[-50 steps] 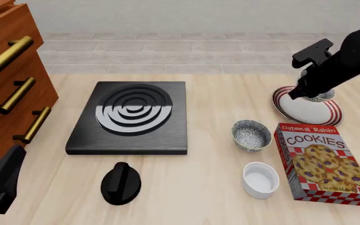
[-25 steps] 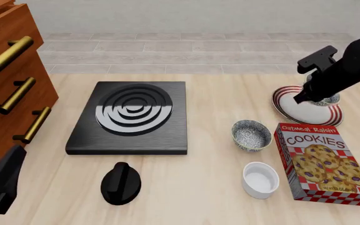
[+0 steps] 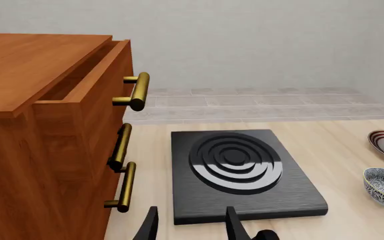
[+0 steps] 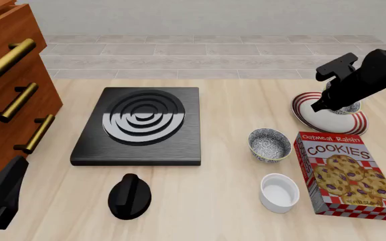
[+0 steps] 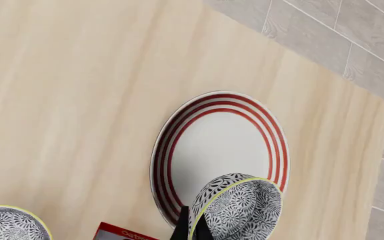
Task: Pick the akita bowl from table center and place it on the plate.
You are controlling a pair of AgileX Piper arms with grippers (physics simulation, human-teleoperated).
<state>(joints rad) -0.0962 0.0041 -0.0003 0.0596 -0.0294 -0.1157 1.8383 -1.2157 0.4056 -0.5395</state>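
**Speckled bowl pinched above the striped plate**

Two speckled bowls show. One, the akita bowl [image 5: 237, 206], is pinched by its rim in the right gripper [image 5: 191, 231], whose fingers sit narrowly closed on it, over the plate [image 5: 217, 150] at the right of the front view. Whether it touches the plate cannot be told. The second bowl [image 4: 269, 144] stands lower, near the frame's middle right, beside one cookie box [image 4: 347, 173] and one white ramekin [image 4: 279, 192].

One black burner plate [image 4: 139, 125], one black knob [image 4: 129, 196] and one wooden drawer cabinet [image 4: 8, 80] share the pale wooden table [image 4: 233, 105]; grey tiles lie beyond.

The left gripper [image 3: 190, 227], fingers apart, is cut off by the frame edge.
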